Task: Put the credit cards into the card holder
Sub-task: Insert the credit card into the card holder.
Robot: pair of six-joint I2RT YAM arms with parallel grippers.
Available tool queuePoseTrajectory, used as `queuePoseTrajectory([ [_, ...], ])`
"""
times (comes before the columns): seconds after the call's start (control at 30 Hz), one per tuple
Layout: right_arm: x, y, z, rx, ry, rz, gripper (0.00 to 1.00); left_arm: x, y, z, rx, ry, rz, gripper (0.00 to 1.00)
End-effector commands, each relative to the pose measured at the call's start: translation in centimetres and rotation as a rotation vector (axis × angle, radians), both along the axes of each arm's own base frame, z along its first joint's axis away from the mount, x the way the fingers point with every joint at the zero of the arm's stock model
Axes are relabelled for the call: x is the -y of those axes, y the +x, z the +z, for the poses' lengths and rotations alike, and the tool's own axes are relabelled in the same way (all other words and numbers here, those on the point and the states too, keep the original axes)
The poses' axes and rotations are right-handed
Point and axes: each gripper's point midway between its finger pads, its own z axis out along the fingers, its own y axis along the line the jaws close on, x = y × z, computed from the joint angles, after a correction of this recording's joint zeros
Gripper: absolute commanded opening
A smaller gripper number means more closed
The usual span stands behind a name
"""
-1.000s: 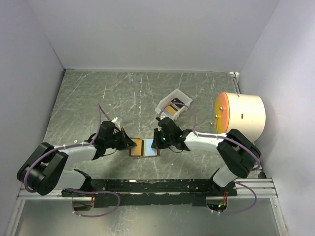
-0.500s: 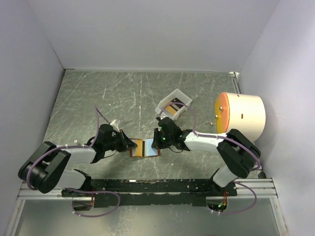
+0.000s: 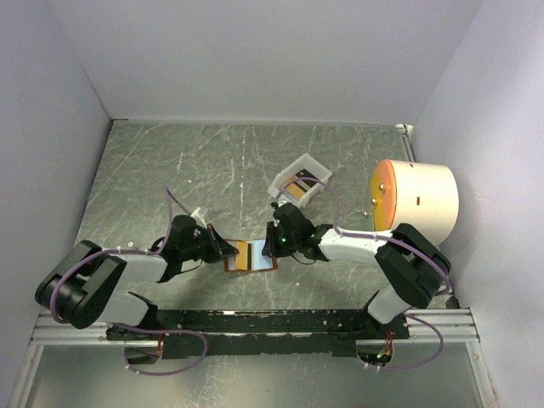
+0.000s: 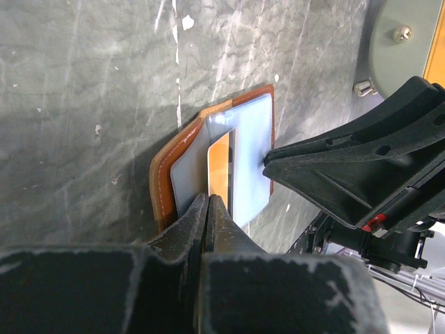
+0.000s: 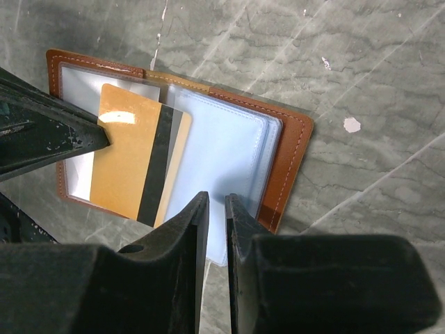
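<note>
The brown card holder (image 3: 263, 260) lies open on the table between my grippers, clear pockets up; it also shows in the left wrist view (image 4: 163, 182) and the right wrist view (image 5: 288, 153). An orange credit card (image 5: 125, 160) with a black stripe lies partly across its left pockets, also seen in the left wrist view (image 4: 220, 167) and from above (image 3: 241, 254). My left gripper (image 4: 208, 198) (image 3: 225, 250) is shut on the card's left edge. My right gripper (image 5: 217, 198) (image 3: 276, 244) has its jaws nearly shut, tips on the right clear pockets.
A small white tray (image 3: 308, 159) behind the holder holds another card (image 3: 297, 185). A large cream cylinder with an orange face (image 3: 421, 197) stands at the right, close to the right arm. White walls enclose the table on three sides.
My left gripper has edged right with the card, which now lies slightly further across the holder. The right gripper and the holder have stayed put.
</note>
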Motion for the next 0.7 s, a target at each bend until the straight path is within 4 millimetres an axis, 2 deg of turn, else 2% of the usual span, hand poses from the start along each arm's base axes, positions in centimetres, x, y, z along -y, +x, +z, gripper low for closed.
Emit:
queuePoseTrajectory([
  [0.0,0.96,-0.45,-0.66,-0.009,-0.035,-0.016,0.16,-0.65,0.45,-0.26,0.017,0.016,0.045,0.07],
  [0.33,1.04,-0.48,-0.51,-0.014,-0.030,-0.035,0.15,-1.53,0.82,-0.48,0.051,0.065,0.071,0.07],
  [0.67,0.85,-0.53,-0.10,-0.027,0.015,-0.079,0.15,-1.03,0.43,-0.54,0.043,0.012,0.065,0.07],
])
